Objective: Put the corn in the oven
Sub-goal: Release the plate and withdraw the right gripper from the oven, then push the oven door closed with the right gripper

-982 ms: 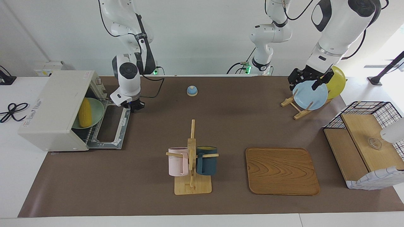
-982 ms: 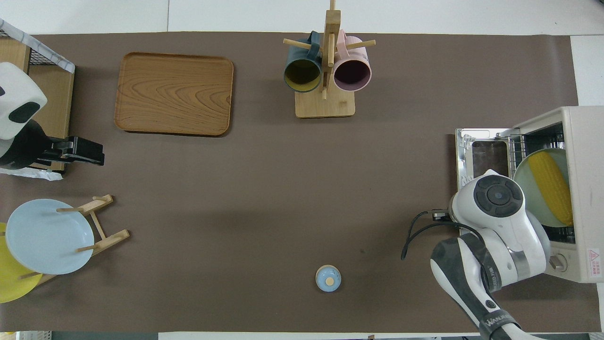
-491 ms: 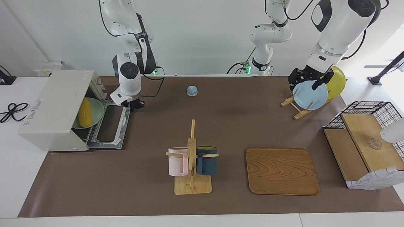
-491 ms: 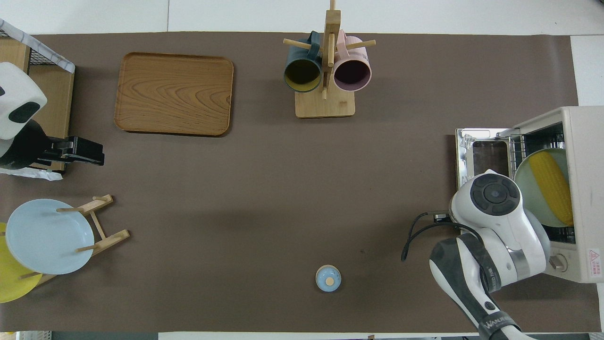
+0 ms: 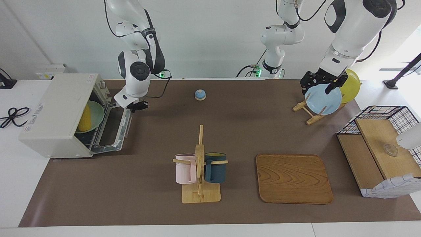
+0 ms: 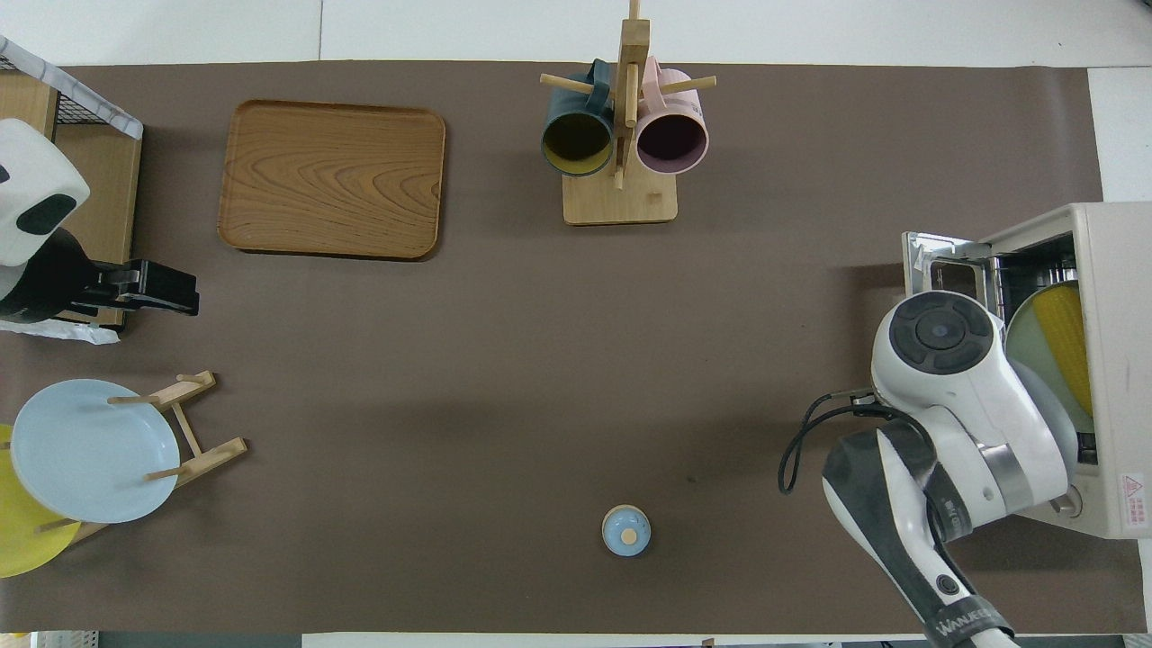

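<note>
Inside, the corn (image 5: 84,119) is lying on a green plate (image 5: 94,116) on the oven's (image 5: 56,113) rack. Its door (image 5: 115,126) is standing partly raised, tilted, and the right gripper (image 5: 135,105) is sitting at the door's upper edge nearest the robots; whether it is clenched cannot be told. The left gripper (image 5: 323,85) is hanging beside a blue plate (image 5: 322,99) in its rack at the left arm's end of the bench (image 5: 250,131); it is open.

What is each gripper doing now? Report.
Right gripper: at the oven door's upper edge; grip cannot be told.
Left gripper: beside the blue plate, waiting.
</note>
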Robot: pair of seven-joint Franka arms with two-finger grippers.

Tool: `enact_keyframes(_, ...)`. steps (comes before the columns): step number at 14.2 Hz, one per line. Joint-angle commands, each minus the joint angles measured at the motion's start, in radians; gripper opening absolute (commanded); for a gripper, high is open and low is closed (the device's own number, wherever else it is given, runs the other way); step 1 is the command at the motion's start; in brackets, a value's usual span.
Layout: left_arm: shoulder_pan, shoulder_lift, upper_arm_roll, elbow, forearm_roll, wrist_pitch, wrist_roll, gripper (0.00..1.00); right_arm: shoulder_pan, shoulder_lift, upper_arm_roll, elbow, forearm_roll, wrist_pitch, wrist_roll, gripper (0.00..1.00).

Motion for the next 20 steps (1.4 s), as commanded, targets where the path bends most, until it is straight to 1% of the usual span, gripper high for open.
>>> enact_keyframes(1, 0.013, -0.018, -0.009, -0.016, -0.001, 0.007, 0.004, 1.00, -0.059, -0.006, -0.012, 0.106, -0.046, -0.086, -0.138, 0.00)
enact_keyframes(3, 0.013, -0.018, -0.009, -0.016, -0.001, 0.007, 0.004, 1.00, -0.086, -0.006, -0.013, 0.173, -0.046, -0.149, -0.216, 0.00)
enact_keyframes(5, 0.013, -0.018, -0.009, -0.016, -0.001, 0.007, 0.004, 1.00, -0.117, -0.015, -0.016, 0.207, -0.046, -0.190, -0.290, 0.00)
enact_keyframes(7, 0.013, -0.018, -0.009, -0.016, -0.001, 0.007, 0.004, 1.00, -0.147, -0.043, -0.043, 0.207, -0.035, -0.195, -0.379, 0.00)
enact_keyframes(10, 0.013, -0.018, -0.009, -0.016, -0.001, 0.007, 0.004, 1.00, -0.152, -0.045, -0.117, 0.207, -0.034, -0.186, -0.486, 0.00)
enact_keyframes(13, 0.013, -0.020, -0.009, -0.016, -0.001, 0.007, 0.004, 1.00, -0.149, -0.045, -0.128, 0.212, -0.017, -0.183, -0.494, 0.00)
enact_keyframes(14, 0.013, -0.020, -0.010, -0.016, -0.001, 0.009, 0.004, 1.00, -0.146, -0.045, -0.128, 0.232, 0.021, -0.186, -0.491, 0.00)
enact_keyframes(15, 0.013, -0.018, -0.009, -0.016, -0.001, 0.007, 0.004, 1.00, -0.141, -0.040, -0.126, 0.264, 0.068, -0.193, -0.491, 0.00)
enact_keyframes(17, 0.013, -0.018, -0.010, -0.016, -0.001, 0.007, 0.004, 1.00, -0.132, -0.029, -0.114, 0.322, 0.113, -0.204, -0.486, 0.00)
enact_keyframes(18, 0.013, -0.020, -0.009, -0.016, -0.001, 0.007, 0.004, 1.00, -0.113, -0.009, -0.114, 0.365, 0.147, -0.221, -0.485, 0.00)
enact_keyframes(20, 0.013, -0.018, -0.009, -0.016, -0.001, 0.007, 0.004, 1.00, -0.082, 0.043, -0.112, 0.486, 0.184, -0.299, -0.436, 0.00)
